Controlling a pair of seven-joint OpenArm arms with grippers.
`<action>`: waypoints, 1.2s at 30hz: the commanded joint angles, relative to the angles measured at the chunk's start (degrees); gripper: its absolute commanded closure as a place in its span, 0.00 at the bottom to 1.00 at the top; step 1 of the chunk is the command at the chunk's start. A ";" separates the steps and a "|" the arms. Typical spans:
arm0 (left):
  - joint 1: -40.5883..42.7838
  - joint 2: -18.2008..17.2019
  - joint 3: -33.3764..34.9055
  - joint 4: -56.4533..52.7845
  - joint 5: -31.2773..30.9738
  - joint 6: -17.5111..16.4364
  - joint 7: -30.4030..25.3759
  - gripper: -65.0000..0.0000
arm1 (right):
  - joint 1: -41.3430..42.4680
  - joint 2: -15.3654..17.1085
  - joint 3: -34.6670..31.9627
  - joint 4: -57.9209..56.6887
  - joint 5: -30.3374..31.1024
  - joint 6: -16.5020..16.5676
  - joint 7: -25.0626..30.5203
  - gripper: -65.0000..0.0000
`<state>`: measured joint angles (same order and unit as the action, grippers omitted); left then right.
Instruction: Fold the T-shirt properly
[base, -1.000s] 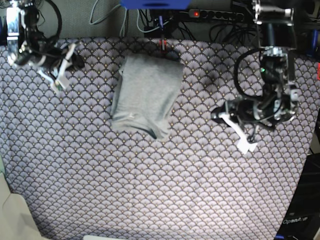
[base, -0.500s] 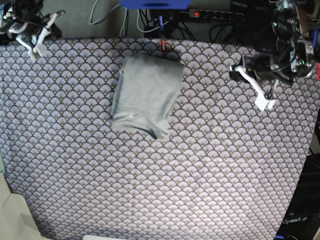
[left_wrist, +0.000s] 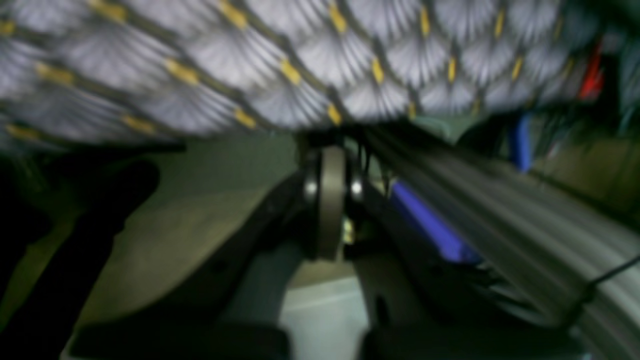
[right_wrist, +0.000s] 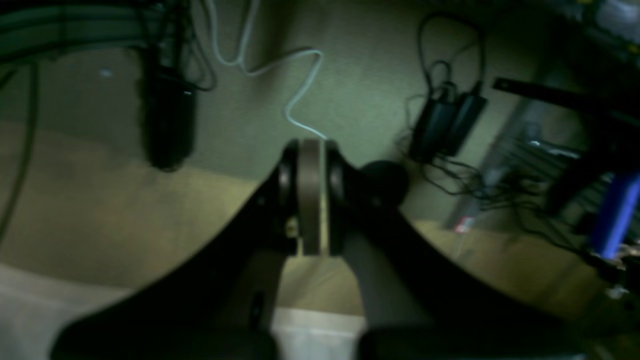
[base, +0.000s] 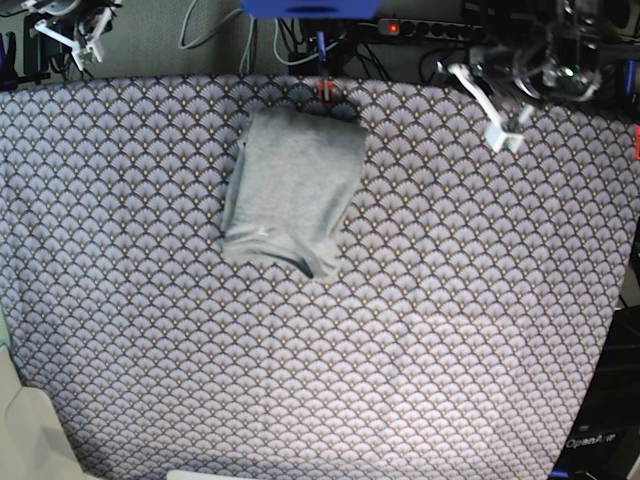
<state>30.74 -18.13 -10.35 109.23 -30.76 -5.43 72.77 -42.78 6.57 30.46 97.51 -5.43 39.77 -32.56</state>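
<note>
End effector status: left end effector (base: 497, 118) and right end effector (base: 72, 35) are both fully closed and hold nothing. Only the base view shows the T-shirt (base: 293, 188), folded on the patterned cloth (base: 400, 340) at the counter's far centre. Wrist views show blurred cloth edge, floor and cables.

The T-shirt (base: 293, 190) lies on the patterned cloth (base: 420, 330), toward its rear edge, between the 2 grippers.
</note>
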 joint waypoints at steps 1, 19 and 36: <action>1.39 -0.29 0.72 0.62 2.15 -0.06 -1.87 1.00 | -1.04 0.16 0.71 -0.77 -1.03 0.23 1.22 1.00; 3.68 1.38 8.90 -26.99 11.03 -0.15 -25.61 1.00 | 5.38 -1.69 8.27 -26.70 -12.19 0.23 19.06 1.00; -4.15 1.73 16.72 -53.71 11.03 -0.15 -39.94 1.00 | 18.65 -1.69 21.54 -54.57 -30.57 0.23 34.62 1.00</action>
<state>26.20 -16.03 6.42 55.13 -19.55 -5.48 32.75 -23.44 4.40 51.66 42.65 -36.10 39.75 1.65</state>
